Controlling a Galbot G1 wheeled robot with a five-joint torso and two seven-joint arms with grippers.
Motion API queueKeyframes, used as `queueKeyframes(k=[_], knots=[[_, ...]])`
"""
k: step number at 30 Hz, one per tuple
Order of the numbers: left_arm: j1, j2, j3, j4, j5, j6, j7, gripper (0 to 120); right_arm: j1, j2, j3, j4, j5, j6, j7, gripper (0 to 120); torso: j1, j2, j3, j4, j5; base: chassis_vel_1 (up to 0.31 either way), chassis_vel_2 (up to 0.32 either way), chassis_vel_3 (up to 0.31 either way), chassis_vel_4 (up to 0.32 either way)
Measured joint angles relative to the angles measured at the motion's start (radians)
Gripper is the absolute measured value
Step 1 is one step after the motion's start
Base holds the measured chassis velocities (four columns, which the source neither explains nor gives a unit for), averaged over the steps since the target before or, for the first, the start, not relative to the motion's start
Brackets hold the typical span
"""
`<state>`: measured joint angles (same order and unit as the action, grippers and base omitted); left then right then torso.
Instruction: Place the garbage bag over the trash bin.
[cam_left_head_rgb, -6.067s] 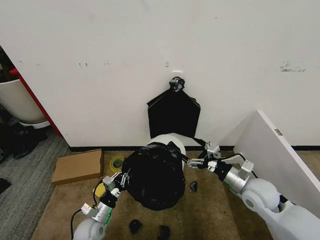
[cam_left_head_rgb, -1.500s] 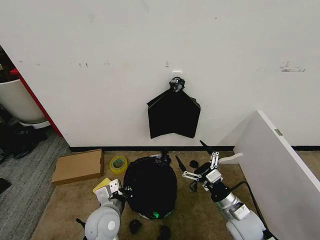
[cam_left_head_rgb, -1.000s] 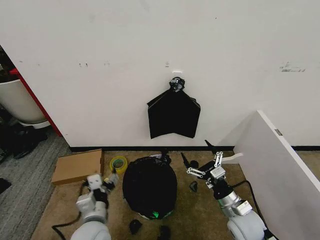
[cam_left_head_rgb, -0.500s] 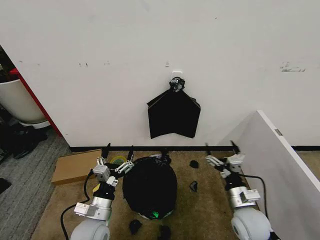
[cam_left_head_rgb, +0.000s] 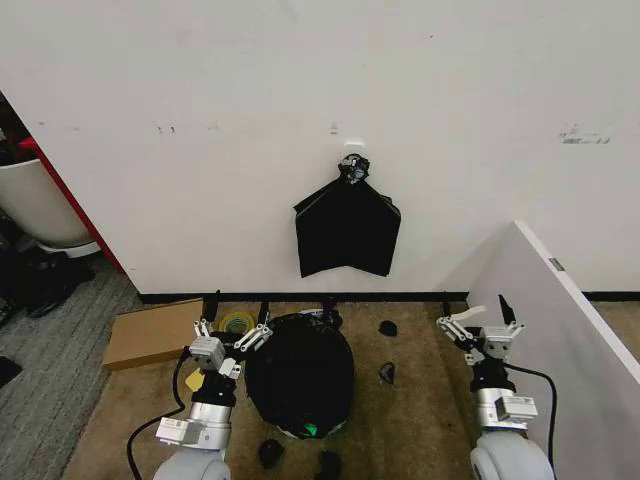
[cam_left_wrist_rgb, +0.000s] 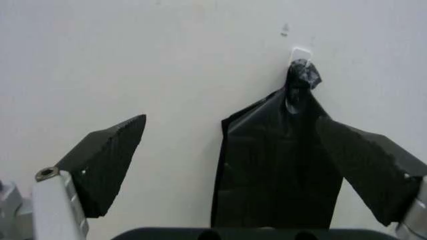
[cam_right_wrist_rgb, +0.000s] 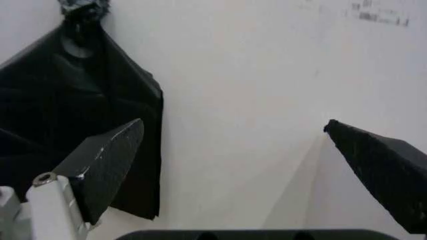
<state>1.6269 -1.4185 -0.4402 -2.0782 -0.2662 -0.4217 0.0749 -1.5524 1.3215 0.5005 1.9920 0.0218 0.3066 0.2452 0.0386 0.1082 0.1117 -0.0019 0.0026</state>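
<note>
The glossy black garbage bag (cam_left_head_rgb: 300, 372) is draped over the trash bin on the floor by the wall. The bin is almost wholly hidden; a small green spot of its base (cam_left_head_rgb: 312, 430) shows at the bottom. My left gripper (cam_left_head_rgb: 240, 306) stands open just left of the bag, apart from it, fingers pointing up at the wall. My right gripper (cam_left_head_rgb: 474, 306) is open well to the right of the bag, holding nothing. In the wrist views, the left gripper (cam_left_wrist_rgb: 230, 120) and the right gripper (cam_right_wrist_rgb: 233, 124) have wide-spread fingers facing the wall.
A flat folded black bag bundle (cam_left_head_rgb: 347, 228) hangs on the wall above the bin. A cardboard piece (cam_left_head_rgb: 155, 332) and tape roll (cam_left_head_rgb: 235, 322) lie to the left. Black scraps (cam_left_head_rgb: 386, 372) dot the floor. A white panel (cam_left_head_rgb: 545, 320) leans at right; a white tub (cam_left_head_rgb: 40, 200) stands far left.
Both grippers have let go of the bag, drawn back from it to either side and tilted up toward the wall. The bag stays settled over the bin.
</note>
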Motion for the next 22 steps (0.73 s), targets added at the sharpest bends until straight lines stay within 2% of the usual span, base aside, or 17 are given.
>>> queueKeyframes(k=[13,22], knots=[[0.016,0.006,0.005,0.003,-0.006,0.043,-0.034,100,0.003,0.004,-0.011,-0.003,-0.031,0.015,-0.010,100,0.000,0.000,0.000,-0.0001,-0.0001,0.000,0.000,0.000,0.000],[0.015,-0.006,0.007,-0.007,-0.006,0.046,-0.059,100,0.019,0.020,-0.014,-0.021,0.006,0.062,-0.047,100,0.000,0.000,0.000,0.0000,0.0000,0.000,0.000,0.000,0.000]])
